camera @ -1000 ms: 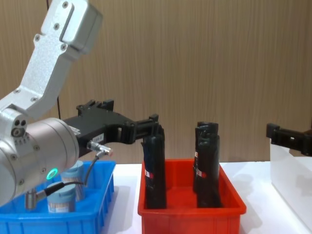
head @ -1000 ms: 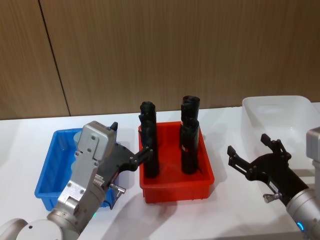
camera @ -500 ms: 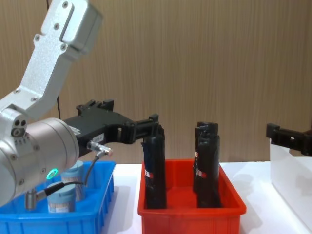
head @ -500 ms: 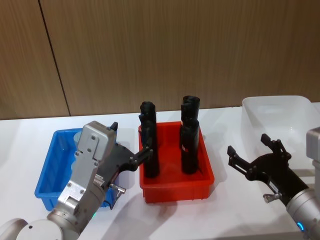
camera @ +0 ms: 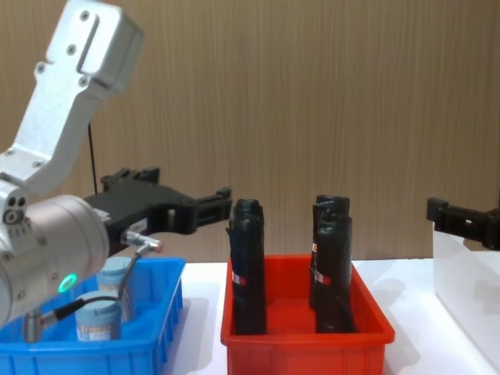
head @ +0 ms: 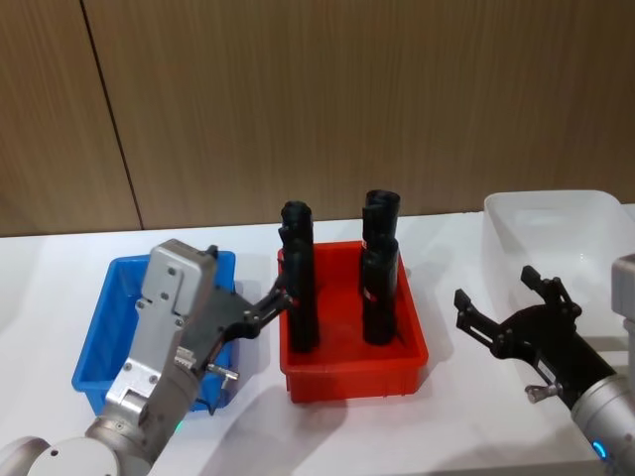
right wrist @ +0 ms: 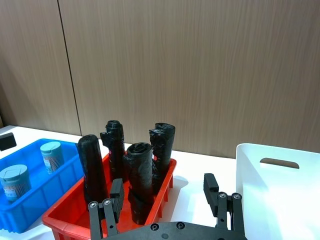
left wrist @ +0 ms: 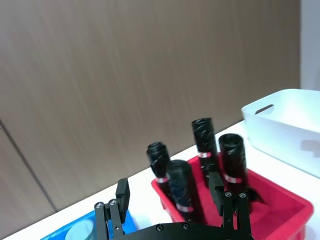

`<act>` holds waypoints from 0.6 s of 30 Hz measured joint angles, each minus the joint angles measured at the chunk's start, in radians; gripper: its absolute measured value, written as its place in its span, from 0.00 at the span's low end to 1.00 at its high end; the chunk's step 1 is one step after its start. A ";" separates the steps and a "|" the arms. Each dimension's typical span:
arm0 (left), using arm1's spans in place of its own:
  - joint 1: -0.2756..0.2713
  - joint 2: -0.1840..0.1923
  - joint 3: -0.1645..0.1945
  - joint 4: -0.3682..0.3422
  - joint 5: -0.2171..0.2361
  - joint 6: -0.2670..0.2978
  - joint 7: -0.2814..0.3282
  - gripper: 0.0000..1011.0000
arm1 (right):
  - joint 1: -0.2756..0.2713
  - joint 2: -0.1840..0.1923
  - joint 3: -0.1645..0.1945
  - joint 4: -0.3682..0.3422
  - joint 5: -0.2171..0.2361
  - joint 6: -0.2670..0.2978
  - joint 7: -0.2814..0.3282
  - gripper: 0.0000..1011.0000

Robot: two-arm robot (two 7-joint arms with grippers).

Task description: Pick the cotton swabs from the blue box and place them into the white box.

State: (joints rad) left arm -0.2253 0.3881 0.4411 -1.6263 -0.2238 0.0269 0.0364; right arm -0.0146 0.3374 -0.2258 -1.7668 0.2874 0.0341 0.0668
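Head view: the left gripper is pulling back from the red bin toward the blue box. Its fingers are spread wide and holding nothing. Half a second ago it was sitting closer to the black rolls; now its arm is covering more of the blue box. The right gripper is waiting near the white box, also wide open and empty.

Chest view: the cotton swabs are standing upright in the blue box as two jars. They are sitting below the left wrist, while the open fingers are reaching past them toward the red bin.

Right wrist view: both jars are sitting apart in the blue box, untouched, and the white box is looking empty.

Left wrist view: one pale blue lid is peeking in beneath the spread fingers.

The shift probably means the arm is lining up over the swabs, with no pick begun yet.
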 joint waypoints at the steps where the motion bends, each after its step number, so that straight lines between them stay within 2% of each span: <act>1: 0.002 0.001 -0.003 -0.001 -0.006 0.009 0.012 0.99 | 0.000 0.000 0.000 0.000 0.000 0.000 0.000 0.99; 7: 0.009 0.004 -0.015 -0.001 -0.035 0.042 0.051 0.99 | 0.000 0.000 0.000 0.000 0.000 0.000 0.000 0.99; 11: 0.010 0.005 -0.028 0.003 -0.075 0.073 0.083 0.99 | 0.000 0.000 0.000 0.000 0.000 0.000 0.000 0.99; 18: -0.002 0.001 -0.051 0.036 -0.136 0.117 0.103 0.99 | 0.000 0.000 0.000 0.000 0.000 0.000 0.000 0.99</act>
State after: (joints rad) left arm -0.2274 0.3892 0.3898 -1.5904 -0.3596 0.1438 0.1396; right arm -0.0146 0.3375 -0.2258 -1.7668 0.2874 0.0341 0.0668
